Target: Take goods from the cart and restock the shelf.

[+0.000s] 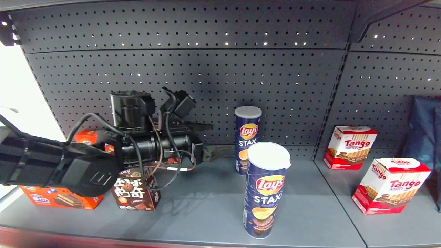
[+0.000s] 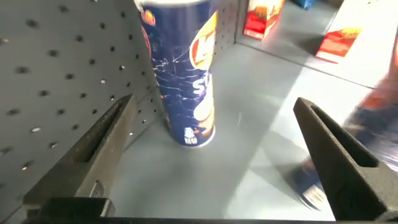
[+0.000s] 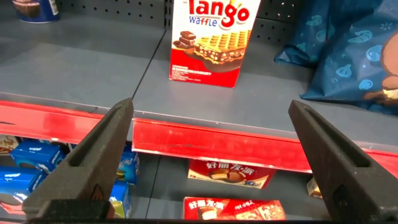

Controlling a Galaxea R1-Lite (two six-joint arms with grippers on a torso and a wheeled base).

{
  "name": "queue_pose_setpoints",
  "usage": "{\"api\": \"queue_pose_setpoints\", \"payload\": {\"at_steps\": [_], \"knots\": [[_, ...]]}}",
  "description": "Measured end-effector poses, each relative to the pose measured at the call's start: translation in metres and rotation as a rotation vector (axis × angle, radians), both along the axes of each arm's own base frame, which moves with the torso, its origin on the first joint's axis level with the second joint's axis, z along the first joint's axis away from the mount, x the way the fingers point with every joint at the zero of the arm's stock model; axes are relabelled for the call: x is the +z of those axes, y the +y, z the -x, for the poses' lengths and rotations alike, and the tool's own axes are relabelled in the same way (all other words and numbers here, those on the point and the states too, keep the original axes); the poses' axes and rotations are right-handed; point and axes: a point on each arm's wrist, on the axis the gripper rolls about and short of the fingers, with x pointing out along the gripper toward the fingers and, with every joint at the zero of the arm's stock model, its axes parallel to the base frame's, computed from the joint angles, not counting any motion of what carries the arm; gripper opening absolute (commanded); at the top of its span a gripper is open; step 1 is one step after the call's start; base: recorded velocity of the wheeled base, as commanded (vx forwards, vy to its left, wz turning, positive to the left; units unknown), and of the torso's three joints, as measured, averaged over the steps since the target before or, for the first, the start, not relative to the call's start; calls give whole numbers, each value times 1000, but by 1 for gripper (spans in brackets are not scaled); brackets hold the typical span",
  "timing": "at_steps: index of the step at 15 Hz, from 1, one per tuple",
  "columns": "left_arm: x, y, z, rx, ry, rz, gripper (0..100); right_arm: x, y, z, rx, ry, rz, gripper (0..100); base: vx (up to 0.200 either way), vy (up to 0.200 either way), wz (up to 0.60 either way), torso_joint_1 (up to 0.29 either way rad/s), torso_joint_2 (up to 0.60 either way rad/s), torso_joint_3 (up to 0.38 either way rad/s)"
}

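Observation:
Two tall blue chip cans stand upright on the grey shelf (image 1: 206,210): one at the back (image 1: 247,139) by the pegboard, one nearer the front (image 1: 265,189). My left gripper (image 1: 216,139) reaches in from the left, open, just left of the back can and apart from it. In the left wrist view the back can (image 2: 183,74) stands ahead of the open left gripper (image 2: 214,102), and the front can (image 2: 373,143) is beside one finger. My right gripper (image 3: 210,107) is open and holds nothing, in front of the shelf's red edge strip (image 3: 217,140).
A brown cookie box (image 1: 136,194) and an orange box (image 1: 60,199) sit under my left arm. Two red-and-white waffle boxes (image 1: 349,147) (image 1: 391,184) and a blue bag (image 1: 423,131) stand on the right. The lower shelf holds more boxes (image 3: 230,174).

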Motion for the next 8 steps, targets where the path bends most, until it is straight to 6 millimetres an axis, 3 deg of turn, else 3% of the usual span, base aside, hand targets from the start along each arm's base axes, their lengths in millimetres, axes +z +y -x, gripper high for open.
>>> {"api": "queue_pose_setpoints", "payload": {"at_steps": [8], "knots": [[47, 32, 58, 86, -30, 0, 100, 0, 0, 0, 8, -2, -5, 100, 0, 0, 0, 0, 0, 0]]}}
